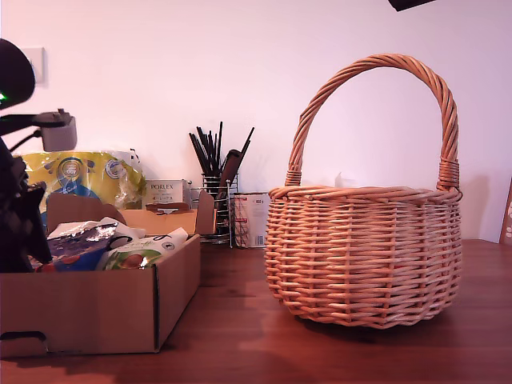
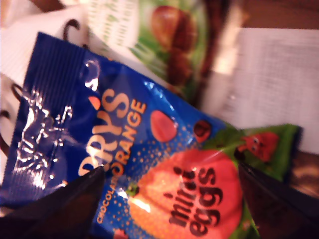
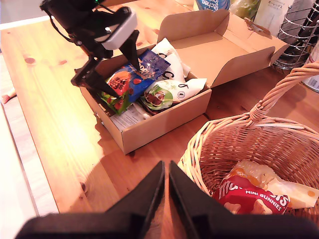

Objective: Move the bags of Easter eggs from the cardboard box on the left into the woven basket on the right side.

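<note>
- Woven basket (image 3: 234, 144): it holds a red "Mini Bunnies" bag (image 3: 251, 195) and a pale yellow bag (image 3: 279, 186) lying beside it. Judged from this, at least two bags are already transferred.
- Cardboard box (image 3: 149, 124): several bags remain inside, including the dark blue Terry's Chocolate Orange mini eggs bag (image 2: 124, 149) and a white-and-green bag (image 3: 167, 92) next to it. More white packaging lies at the far end of the box; its count cannot be told.
- My first gripper (image 2: 169, 199): jaws spread, positioned directly over the blue bag, one jaw on each side of it. No contact with the bag is confirmed; the bag is not yet lifted.
- My second gripper (image 3: 167, 191): jaws pressed together, empty, hanging above the table just beside the basket rim.
- Status, as a judgement: task partly complete. The blue bag is the item in hand; the other boxed bags follow.
</note>
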Robot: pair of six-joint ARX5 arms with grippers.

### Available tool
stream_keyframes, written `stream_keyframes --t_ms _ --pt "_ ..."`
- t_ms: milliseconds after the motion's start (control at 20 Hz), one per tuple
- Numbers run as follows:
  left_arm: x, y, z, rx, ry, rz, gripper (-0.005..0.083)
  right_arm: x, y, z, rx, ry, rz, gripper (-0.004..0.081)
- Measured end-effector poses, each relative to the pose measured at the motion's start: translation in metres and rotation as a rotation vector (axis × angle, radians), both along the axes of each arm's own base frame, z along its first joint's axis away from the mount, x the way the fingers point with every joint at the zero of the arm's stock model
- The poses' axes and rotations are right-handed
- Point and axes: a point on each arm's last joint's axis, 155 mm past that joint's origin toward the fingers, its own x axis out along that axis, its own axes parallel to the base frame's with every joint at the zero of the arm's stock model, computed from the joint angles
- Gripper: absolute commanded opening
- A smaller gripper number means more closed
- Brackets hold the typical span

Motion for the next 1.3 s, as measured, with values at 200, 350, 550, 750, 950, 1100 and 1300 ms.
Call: stream_keyframes --t_ms 200,350,550,750,950,1100,1300 --pt "0.0 -0.003 -0.006 -0.005 0.04 -0.007 0.0474 0.0 0.0 0.0 0.0 0.0 0.0 -0.0012" --pt "-0.006 -0.007 -0.009 -0.001 0.056 -0.024 0.0192 0.0 0.0 0.0 0.0 0.0 0.0 -0.0012" --pt "-0.009 -0.006 -0.004 0.006 0.042 -0.025 0.0163 0.0 0.0 0.0 0.0 0.0 0.0 -0.0012" --pt "-0.012 -0.005 0.007 0.002 0.017 -0.024 0.0162 0.0 0.0 0.0 0.0 0.0 0.0 -0.0012" --pt "-0.013 -0.007 0.04 -0.019 -0.071 -0.031 0.0119 0.0 0.0 0.0 0.0 0.0 0.0 -0.0012" --pt "-0.013 -0.007 0.046 -0.023 -0.084 -0.03 0.0277 0.0 0.0 0.0 0.0 0.0 0.0 -0.0012" --pt "-0.013 -0.007 0.041 -0.078 -0.044 0.031 0.0777 0.0 0.0 0.0 -0.001 0.001 -0.001 -0.0012"
